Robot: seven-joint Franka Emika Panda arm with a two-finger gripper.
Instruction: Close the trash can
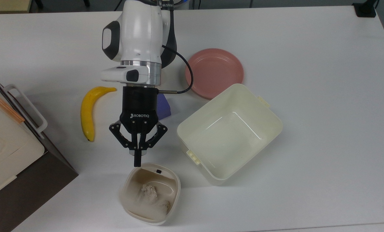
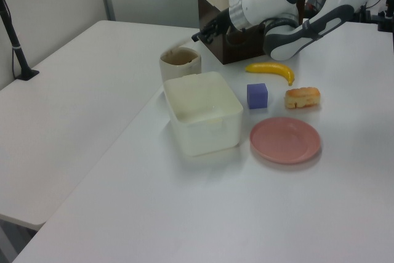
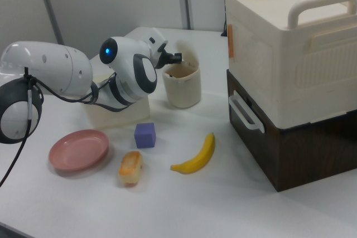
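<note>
Cream trash can, yellow banana, seemingly purple cube

You can't see the purple cube whole in the top view, the arm covers half. Trash can lid is motion-blurred there. Brown cabinet runs off the top view's left edge.

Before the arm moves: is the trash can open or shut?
Open: the trash can shows its tan inside with crumpled scraps, lid raised.

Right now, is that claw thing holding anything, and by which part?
Nothing is held. The gripper is shut on nothing, hovering by the open trash can.
</note>
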